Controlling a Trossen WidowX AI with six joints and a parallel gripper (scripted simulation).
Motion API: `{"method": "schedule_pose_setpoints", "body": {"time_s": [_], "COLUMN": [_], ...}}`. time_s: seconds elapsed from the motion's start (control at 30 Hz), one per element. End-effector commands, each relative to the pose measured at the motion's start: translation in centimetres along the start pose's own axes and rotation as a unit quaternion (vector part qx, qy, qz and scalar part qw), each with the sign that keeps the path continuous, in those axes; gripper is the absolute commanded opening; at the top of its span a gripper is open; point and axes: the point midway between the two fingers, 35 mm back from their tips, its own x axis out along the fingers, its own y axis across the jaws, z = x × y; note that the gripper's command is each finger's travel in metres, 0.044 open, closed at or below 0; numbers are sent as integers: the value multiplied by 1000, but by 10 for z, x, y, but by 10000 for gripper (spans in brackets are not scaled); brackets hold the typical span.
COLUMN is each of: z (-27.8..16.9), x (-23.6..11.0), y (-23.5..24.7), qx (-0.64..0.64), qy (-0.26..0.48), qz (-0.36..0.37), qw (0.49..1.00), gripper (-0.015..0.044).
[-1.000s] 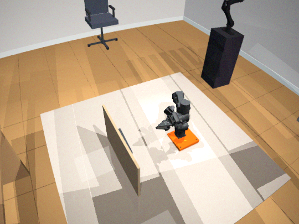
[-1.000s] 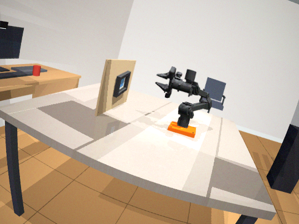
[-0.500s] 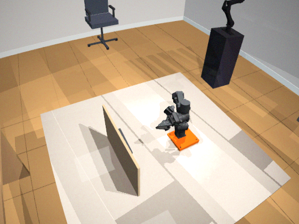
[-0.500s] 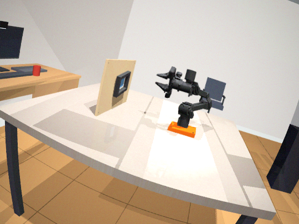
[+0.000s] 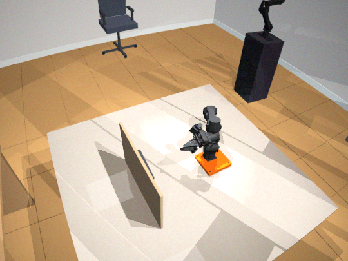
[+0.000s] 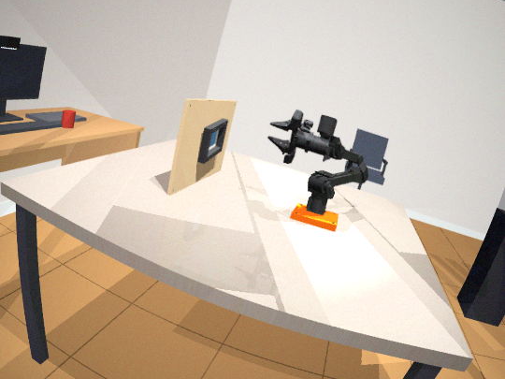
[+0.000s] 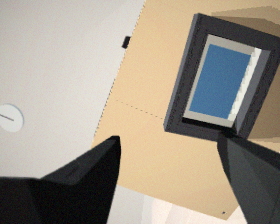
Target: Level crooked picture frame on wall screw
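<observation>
A small dark picture frame (image 6: pixel 212 139) (image 7: pixel 217 80) (image 5: pixel 145 163) with a blue picture hangs on an upright tan wall board (image 6: pixel 192 157) (image 5: pixel 136 173) (image 7: pixel 145 150) standing on the white table (image 6: pixel 140 223). In the wrist view the frame looks tilted. The screw and the strip behind it are hidden. My gripper (image 6: pixel 276 133) (image 5: pixel 186 149) (image 7: pixel 169 141) is open and empty. It hovers in the air some way in front of the frame, pointing at it, and touches nothing.
The arm's orange base (image 5: pixel 213 164) (image 6: pixel 314 218) sits on the table. A dark pedestal with another arm (image 5: pixel 258 66), an office chair (image 5: pixel 116 18) (image 6: pixel 369 157) and a desk with a red cup (image 6: pixel 68 118) stand off the table.
</observation>
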Motion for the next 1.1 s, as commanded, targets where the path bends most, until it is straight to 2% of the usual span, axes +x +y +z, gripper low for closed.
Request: {"method": "schedule_pose_setpoints", "body": {"time_s": [0.0, 0.37, 0.83, 1.07], "z": [-7, 2, -5, -4], "x": [17, 72, 78, 110], "y": [-4, -35, -34, -28], "qx": [24, 132, 139, 139], "qy": [0, -1, -1, -1], "qz": [-2, -2, -2, -1], "qw": [1000, 991, 990, 990], "gripper": [260, 260, 260, 260]}}
